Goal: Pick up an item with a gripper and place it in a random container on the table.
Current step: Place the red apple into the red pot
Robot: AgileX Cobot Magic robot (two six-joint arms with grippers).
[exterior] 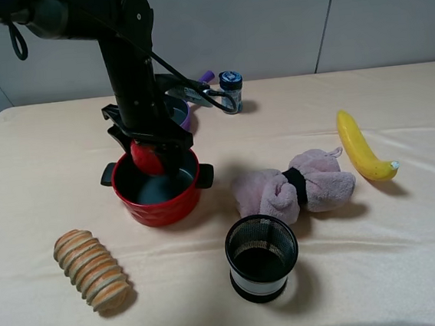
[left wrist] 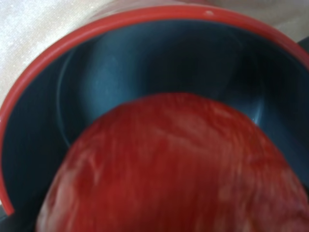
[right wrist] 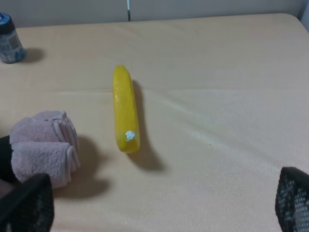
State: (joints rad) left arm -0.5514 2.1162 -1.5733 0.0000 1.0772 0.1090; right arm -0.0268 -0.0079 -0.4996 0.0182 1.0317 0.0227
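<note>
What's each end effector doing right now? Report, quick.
Left end effector: closed on the apple, over the red pot.
Right end effector: open, holding nothing.

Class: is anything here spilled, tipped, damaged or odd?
Nothing stands out. The round red pot and black mesh cup stand upright, the long yellow banana lies flat, and the gripped shiny red apple looks whole.

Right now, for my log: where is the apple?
Exterior high view, left of centre: the apple is held in the left gripper over the red pot, at rim height.
</note>
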